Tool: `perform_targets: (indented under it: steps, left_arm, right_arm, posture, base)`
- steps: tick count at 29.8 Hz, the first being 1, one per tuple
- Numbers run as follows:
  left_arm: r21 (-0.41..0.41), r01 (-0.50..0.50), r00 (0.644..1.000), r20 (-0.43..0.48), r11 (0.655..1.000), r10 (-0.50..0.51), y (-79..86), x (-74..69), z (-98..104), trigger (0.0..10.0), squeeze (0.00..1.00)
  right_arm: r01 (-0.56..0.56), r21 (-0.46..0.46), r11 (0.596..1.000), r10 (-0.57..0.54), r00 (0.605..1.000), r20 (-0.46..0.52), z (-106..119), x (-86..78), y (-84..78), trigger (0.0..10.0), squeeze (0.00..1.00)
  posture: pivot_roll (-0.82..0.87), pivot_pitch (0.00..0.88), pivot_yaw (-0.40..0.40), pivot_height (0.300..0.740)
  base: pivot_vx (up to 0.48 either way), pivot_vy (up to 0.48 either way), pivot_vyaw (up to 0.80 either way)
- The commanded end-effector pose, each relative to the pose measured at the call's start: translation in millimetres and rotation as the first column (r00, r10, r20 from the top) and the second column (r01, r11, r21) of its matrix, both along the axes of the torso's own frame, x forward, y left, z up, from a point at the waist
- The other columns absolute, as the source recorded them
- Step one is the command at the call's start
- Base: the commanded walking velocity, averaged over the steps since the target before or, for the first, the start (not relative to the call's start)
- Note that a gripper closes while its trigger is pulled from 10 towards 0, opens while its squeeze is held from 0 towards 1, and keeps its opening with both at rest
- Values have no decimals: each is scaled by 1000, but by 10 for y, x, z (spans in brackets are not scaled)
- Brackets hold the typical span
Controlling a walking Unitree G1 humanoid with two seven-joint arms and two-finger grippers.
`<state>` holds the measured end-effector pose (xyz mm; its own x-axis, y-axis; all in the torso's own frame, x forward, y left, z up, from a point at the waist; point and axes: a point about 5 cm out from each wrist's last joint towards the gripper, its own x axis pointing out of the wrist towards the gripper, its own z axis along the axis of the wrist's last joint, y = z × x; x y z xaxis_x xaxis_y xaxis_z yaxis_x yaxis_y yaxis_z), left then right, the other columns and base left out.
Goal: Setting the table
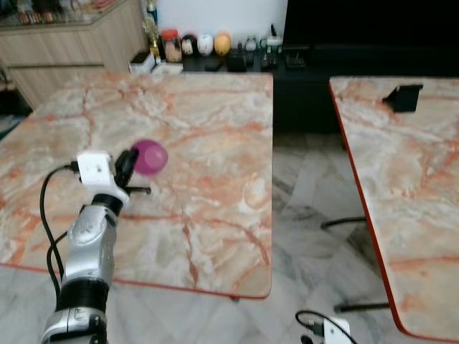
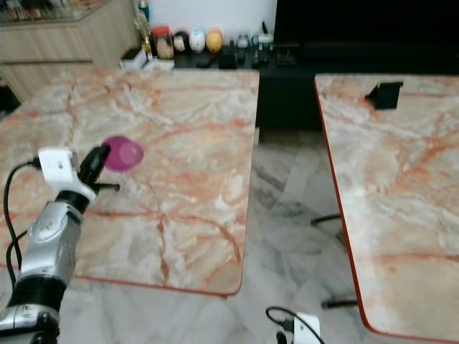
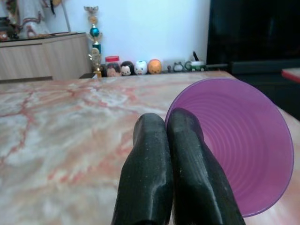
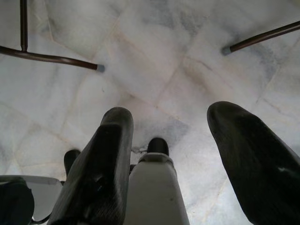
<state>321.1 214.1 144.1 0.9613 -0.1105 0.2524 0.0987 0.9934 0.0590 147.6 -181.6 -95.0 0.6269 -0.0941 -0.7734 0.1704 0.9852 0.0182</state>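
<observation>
The purple cup point(image 1: 150, 156) is pinched by its rim in the left gripper point(image 3: 168, 129) above the marble table point(image 1: 215, 143); the right gripper point(image 4: 176, 136) hangs spread apart.

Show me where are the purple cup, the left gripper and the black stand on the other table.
purple cup point(image 1: 150, 156), left eye view, its side wall.
left gripper point(image 3: 166, 136), left wrist view, between the fingertips.
black stand point(image 1: 404, 97), left eye view, its front face.

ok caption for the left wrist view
Left gripper shut on the rim of a purple cup above the marble table.
</observation>
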Motion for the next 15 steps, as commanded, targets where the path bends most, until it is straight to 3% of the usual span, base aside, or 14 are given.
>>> perform_targets:
  steps: [1, 6, 15]
  left_arm:
    - [35, -24, 999, 38, 999, 22, -29, -78, 13, 10000, 0]
    - [0, -63, 998, 26, 998, 63, -92, -115, -78, 10000, 0]
    - [38, -86, 994, 69, 996, 83, -153, -113, -45, 10000, 0]
  right_arm:
    - [14, -1, 1000, -14, 1000, -1, -4, -20, -26, 10000, 0]
    - [19, -9, 1000, -19, 1000, -9, -3, -20, -59, 10000, 0]
    - [38, -13, 999, -38, 999, -19, -6, -26, -89, 10000, 0]
  posture:
    - [15, 0, 8, 740]
    - [4, 0, -6, 740]
    - [-4, 0, -17, 740]
  base:
    - [0, 0, 0]
    - [0, 0, 0]
    - [0, 0, 0]
